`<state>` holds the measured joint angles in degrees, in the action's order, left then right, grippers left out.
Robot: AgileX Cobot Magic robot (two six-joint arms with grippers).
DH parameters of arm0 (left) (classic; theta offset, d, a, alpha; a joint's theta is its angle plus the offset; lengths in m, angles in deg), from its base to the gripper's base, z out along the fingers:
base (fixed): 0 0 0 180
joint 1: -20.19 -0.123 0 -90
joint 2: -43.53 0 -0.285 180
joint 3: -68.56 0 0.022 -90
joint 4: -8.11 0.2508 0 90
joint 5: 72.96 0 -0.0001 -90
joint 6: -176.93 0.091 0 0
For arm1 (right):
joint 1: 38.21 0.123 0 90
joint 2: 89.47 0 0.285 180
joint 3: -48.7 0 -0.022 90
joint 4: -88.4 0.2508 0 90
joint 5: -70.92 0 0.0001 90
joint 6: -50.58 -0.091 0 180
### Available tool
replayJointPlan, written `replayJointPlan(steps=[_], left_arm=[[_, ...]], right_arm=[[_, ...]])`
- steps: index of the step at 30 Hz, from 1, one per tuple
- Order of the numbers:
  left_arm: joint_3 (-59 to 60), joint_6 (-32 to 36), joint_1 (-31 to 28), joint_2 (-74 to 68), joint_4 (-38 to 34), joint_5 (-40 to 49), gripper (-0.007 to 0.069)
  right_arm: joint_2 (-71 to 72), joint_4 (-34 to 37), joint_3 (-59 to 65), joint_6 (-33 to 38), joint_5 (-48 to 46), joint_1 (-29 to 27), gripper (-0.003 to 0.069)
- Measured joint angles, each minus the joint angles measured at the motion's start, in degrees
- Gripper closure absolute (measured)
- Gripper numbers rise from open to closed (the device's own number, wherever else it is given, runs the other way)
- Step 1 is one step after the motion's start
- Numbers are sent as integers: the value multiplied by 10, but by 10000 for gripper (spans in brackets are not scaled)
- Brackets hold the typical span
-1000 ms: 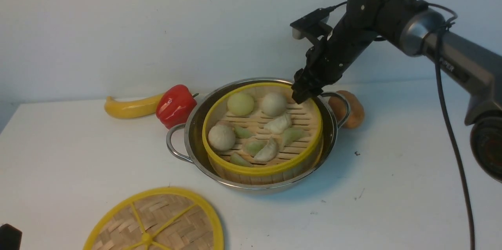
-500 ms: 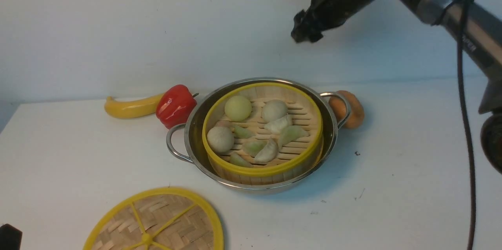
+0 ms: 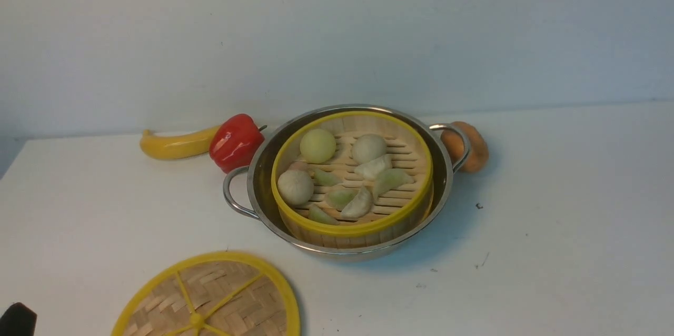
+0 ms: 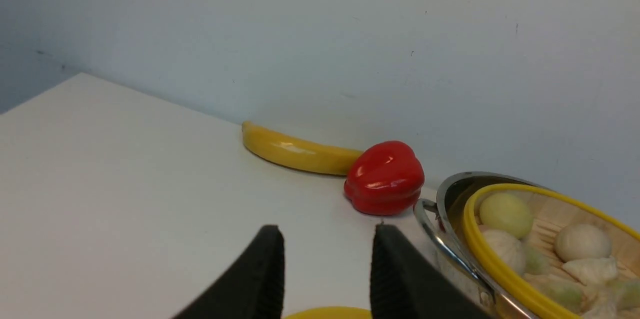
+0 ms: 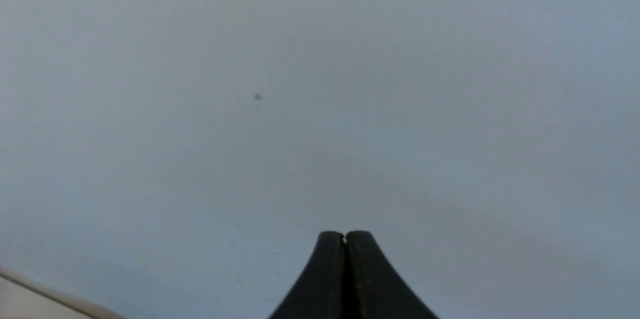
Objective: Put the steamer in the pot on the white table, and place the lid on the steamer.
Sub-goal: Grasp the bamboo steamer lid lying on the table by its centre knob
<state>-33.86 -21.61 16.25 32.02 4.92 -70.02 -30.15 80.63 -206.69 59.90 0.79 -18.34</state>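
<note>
The steamer (image 3: 352,223), a yellow-rimmed bamboo basket with buns and dumplings, sits inside the steel pot (image 3: 261,167) on the white table (image 3: 553,230). The lid (image 3: 210,294), a flat woven disc with yellow spokes, lies on the table near the front left, apart from the pot. My left gripper (image 4: 327,229) hovers part open well above the table, pointing nearly level, with the pot (image 4: 450,194) and steamer (image 4: 495,259) to one side. My right gripper (image 5: 344,237) is shut on nothing and faces the bare wall. It is out of the front view.
A yellow banana (image 3: 176,145) and a red pepper (image 3: 236,141) lie by the wall, left of the pot. A brown round thing (image 3: 476,149) sits behind the pot's right handle. A black part of my left arm (image 3: 17,320) shows at the front left corner.
My right arm has lifted from the steamer's far rim, risen out of the front view, and its jaws have closed. The steamer stays in the pot. The left side has not moved.
</note>
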Motion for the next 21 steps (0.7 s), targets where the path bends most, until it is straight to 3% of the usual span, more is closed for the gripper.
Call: replayJointPlan(steps=[15,21], left_arm=[[0,0,0,-10,21,-11,384],[0,1,0,-10,21,-11,384]], right_arm=[[192,78,3,-54,0,0,652],[269,113,122,-58,2,0,647]])
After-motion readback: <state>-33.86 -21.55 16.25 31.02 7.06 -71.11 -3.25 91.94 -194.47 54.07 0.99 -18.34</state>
